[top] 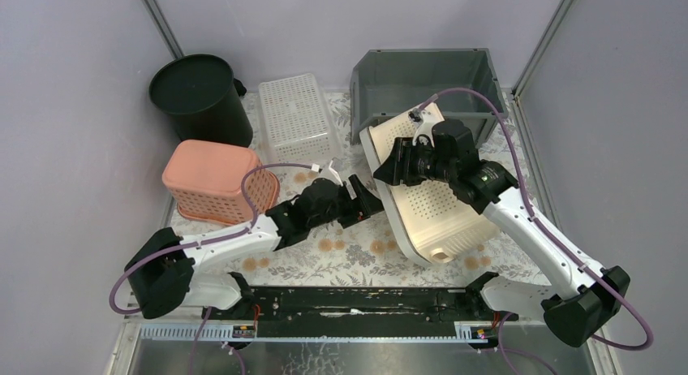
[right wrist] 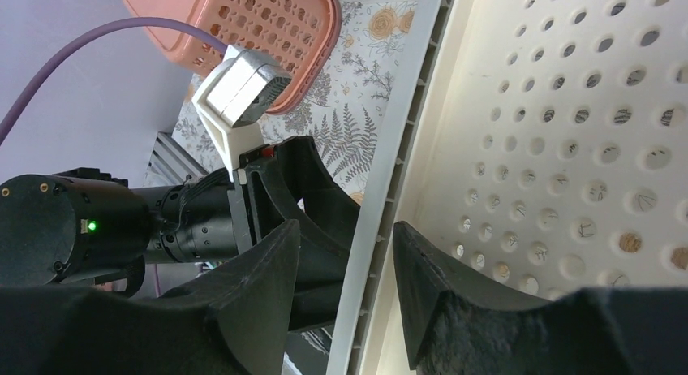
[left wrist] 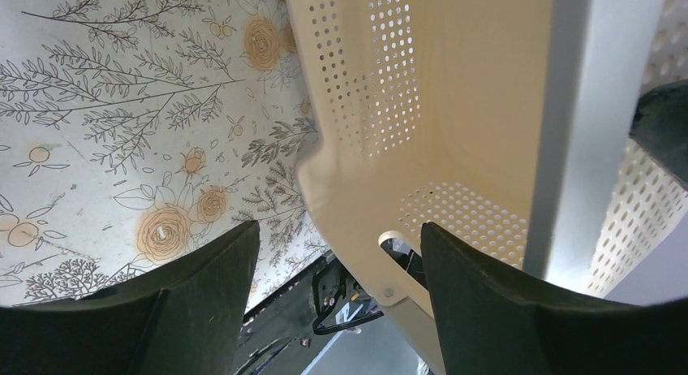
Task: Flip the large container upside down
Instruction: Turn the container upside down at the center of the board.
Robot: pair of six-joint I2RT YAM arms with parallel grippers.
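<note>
Well, at 10 o'clock a black bin (top: 199, 95) is standing upright at the far left of the flowered cloth (top: 349, 257). Just nearer, at 9 o'clock, a pink basket (top: 212, 180) is lying bottom up. At 11 o'clock a white basket (top: 296, 119) is also sitting bottom up, just beside the bin.

The left arm is reaching in from 7 o'clock toward the centre. The left gripper (left wrist: 338, 233) is standing wide, holding nothing. In its wrist view a lower corner of the container (top: 438, 213), with a handle hole (left wrist: 397, 245), is lying between the spread fingers (left wrist: 203, 294). Neither finger is visibly pressing on it.

The container, large, cream and perforated, is sitting right of the centre of the table, running from about 5 o'clock up toward 12. It is tipped onto its side, its open face turning toward 9 o'clock, so it is neither upright nor fully turned over. Its far end is lying just beside the grey bin (top: 422, 87).

The right arm is coming in from 5 o'clock across the container. The right gripper (right wrist: 347, 229) is straddling the rim (right wrist: 381, 188) on the 9 o'clock side, one finger outside and one inside. The jaws are standing partly apart, with a gap showing beside the rim, so they are not clamping it.

The grey bin is standing upright at 1 o'clock.
</note>
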